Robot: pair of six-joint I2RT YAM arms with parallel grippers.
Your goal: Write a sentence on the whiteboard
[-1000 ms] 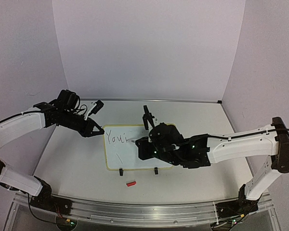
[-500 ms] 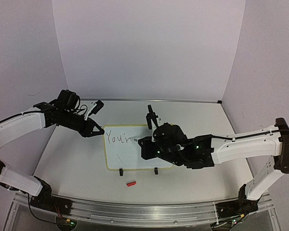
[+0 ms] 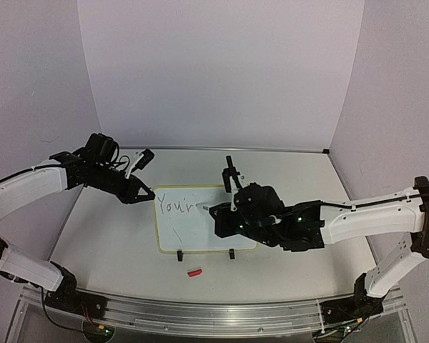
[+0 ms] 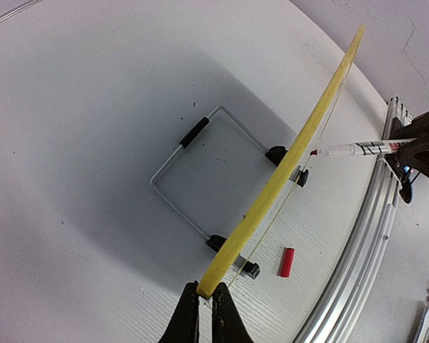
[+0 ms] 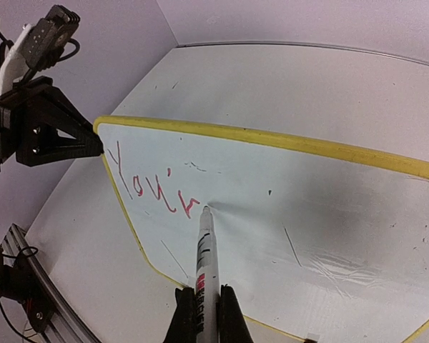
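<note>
Because the board must not slide, my left pincer pinches its corner while my right pincer clamps the marker, lower centre.

Obstacles: whiteboard, its wire stand, red cap

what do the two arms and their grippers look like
Both the left arm and the right arm have white shell links and black joints. A thin black cable runs along the right arm's white link, and small green lights glow on its black wrist. The left gripper and right gripper are matte black, with flat fingers tapering to narrow tips.
</note>
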